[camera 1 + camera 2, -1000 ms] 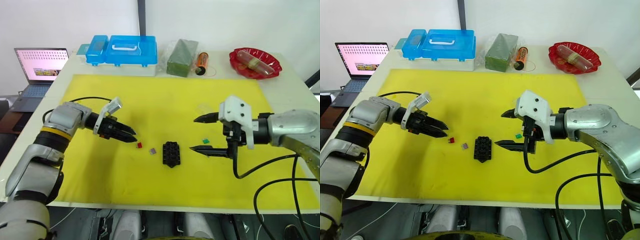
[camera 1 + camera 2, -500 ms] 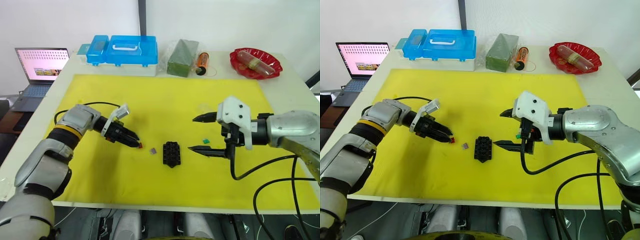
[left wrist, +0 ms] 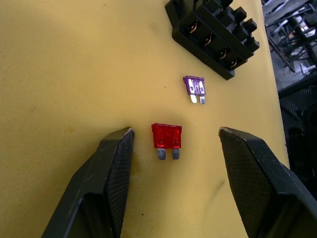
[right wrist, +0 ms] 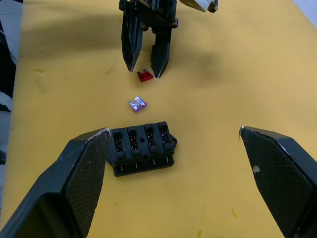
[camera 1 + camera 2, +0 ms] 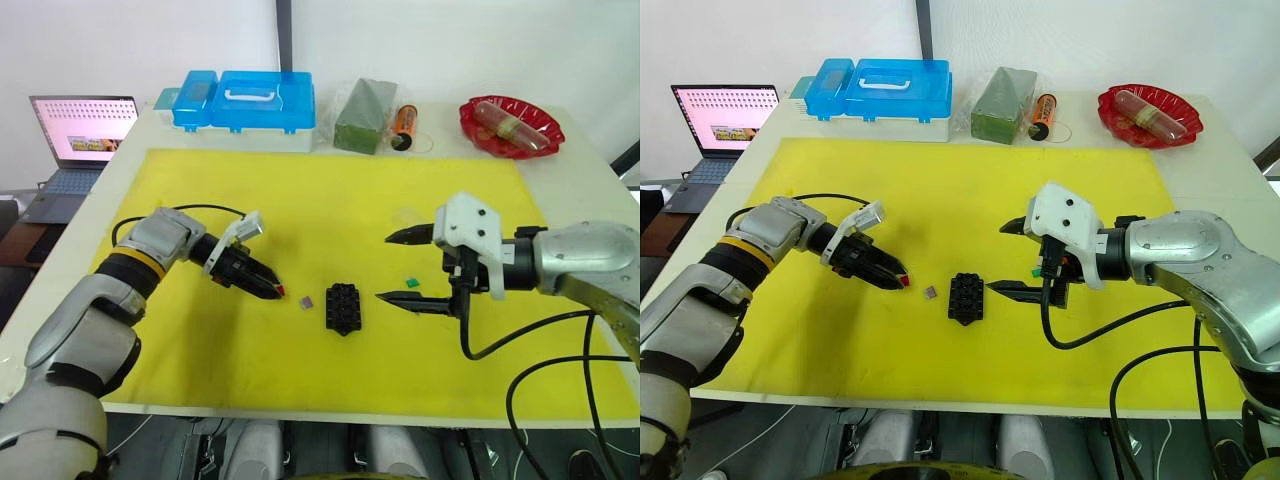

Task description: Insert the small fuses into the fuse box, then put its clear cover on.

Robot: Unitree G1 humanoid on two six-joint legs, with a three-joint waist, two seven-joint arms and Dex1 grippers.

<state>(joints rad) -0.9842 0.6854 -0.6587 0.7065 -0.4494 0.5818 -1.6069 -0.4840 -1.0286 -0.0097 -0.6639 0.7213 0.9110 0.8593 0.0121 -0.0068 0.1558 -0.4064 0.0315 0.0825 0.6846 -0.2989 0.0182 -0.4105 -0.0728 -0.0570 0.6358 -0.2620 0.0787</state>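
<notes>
Left hand [image 3: 173, 144] is spread around the red fuse [image 3: 166, 136], fingers on either side but not touching it, a bit left of frame center on the yellow surface [image 5: 330, 200]. Purple fuse [image 3: 194, 86] lies just past it, then the fuse box [image 5: 343, 307] at center. Right hand [image 5: 400, 268] is wide open beside the box, near the green fuse [image 5: 410, 282].

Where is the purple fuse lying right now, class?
In the left eye view, the purple fuse lies flat on the yellow mat, between the red fuse on its left and the fuse box on its right, touching neither.
</notes>
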